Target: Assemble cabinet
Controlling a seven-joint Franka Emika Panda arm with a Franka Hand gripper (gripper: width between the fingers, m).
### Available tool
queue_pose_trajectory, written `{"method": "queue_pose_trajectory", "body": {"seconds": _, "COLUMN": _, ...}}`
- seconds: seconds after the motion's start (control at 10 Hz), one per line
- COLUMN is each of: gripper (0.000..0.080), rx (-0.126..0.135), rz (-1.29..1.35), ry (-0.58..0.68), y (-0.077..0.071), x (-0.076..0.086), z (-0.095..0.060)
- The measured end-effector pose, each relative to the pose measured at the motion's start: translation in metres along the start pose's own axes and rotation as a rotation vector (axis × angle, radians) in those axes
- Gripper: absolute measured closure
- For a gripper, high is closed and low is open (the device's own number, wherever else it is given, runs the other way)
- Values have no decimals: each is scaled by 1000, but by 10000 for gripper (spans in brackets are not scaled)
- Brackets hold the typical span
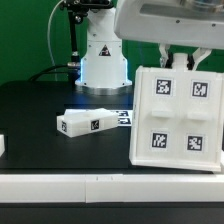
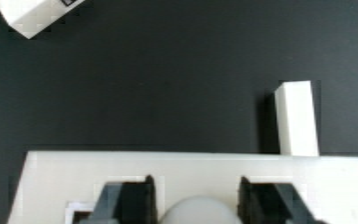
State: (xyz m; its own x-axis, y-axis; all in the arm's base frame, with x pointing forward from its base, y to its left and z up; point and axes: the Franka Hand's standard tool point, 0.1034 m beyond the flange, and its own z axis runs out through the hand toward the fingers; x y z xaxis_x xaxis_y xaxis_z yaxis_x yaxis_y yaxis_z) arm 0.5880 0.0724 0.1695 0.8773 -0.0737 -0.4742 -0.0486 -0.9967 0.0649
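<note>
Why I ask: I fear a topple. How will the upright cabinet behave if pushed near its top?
The cabinet hangs from the gripper by its top, so a push up by the gripper would probably swing it. It looks chunky and stiff, not floppy. Flat-sided, it should slide, not roll, once set down.

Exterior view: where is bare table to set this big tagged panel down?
Free: black tabletop between the small white tagged block and the long white front rail, toward the exterior view's left. Crowded: the gap between that block and the big white four-tag cabinet panel, where the marker board lies.
</note>
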Motion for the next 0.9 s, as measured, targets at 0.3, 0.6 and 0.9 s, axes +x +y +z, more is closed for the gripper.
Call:
{"method": "queue_pose_trajectory", "body": {"seconds": 0.3, "gripper": 583, "rx": 5, "rz": 16, "ry": -10, "y": 8, "x": -2, "z": 15}}
{"method": "queue_pose_trajectory", "body": {"seconds": 0.6, "gripper": 583, "rx": -5, "rz": 72, "ry": -34, "y": 8, "x": 2, "z": 27}}
{"method": "queue_pose_trajectory", "body": {"seconds": 0.9, "gripper": 583, "rx": -10, "rz": 77, "ry": -38, "y": 6, "x": 3, "z": 29}}
